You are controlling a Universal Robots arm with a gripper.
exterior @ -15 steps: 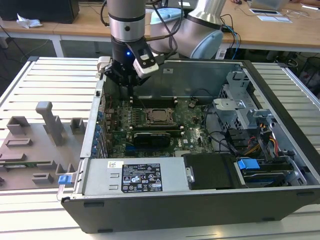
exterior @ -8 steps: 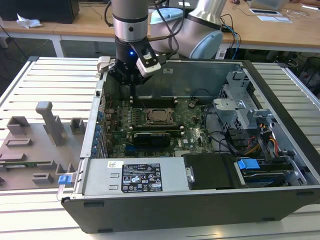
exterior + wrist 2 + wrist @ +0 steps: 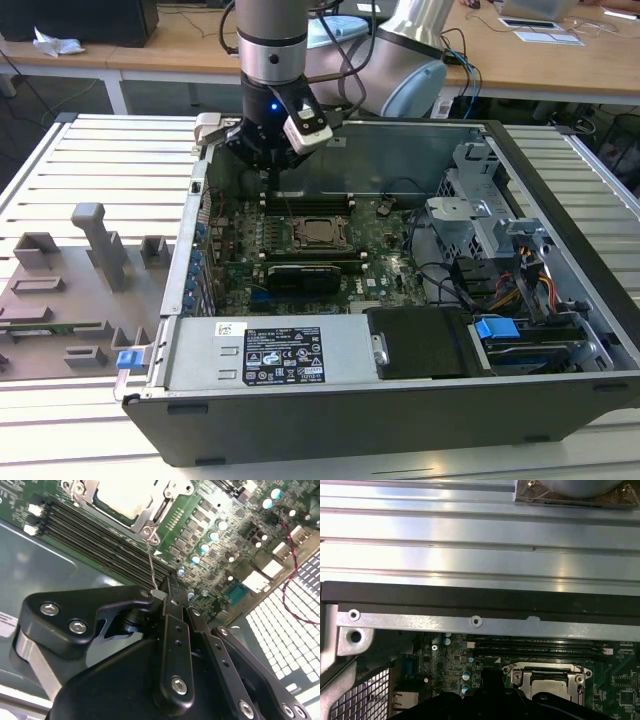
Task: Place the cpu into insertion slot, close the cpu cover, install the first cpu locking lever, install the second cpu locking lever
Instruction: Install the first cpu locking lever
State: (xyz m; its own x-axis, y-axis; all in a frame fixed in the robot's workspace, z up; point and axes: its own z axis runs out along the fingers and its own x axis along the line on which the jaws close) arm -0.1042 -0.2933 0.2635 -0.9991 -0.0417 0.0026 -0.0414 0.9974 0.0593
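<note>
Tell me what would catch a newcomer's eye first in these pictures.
The open computer case lies on its side on a slatted metal table, its green motherboard exposed. The black gripper hangs inside the case near the far wall, above the memory slots, its jaws closed beside a thin metal lever. At the board's middle sits the insertion slot, the silver cpu seated under the cpu cover.

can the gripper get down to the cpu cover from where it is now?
Probably yes. The gripper hangs inside the open case above the memory slots, just behind the cpu cover. The cover's top is unobstructed in both wrist views, apart from a thin wire lever standing up beside it.
</note>
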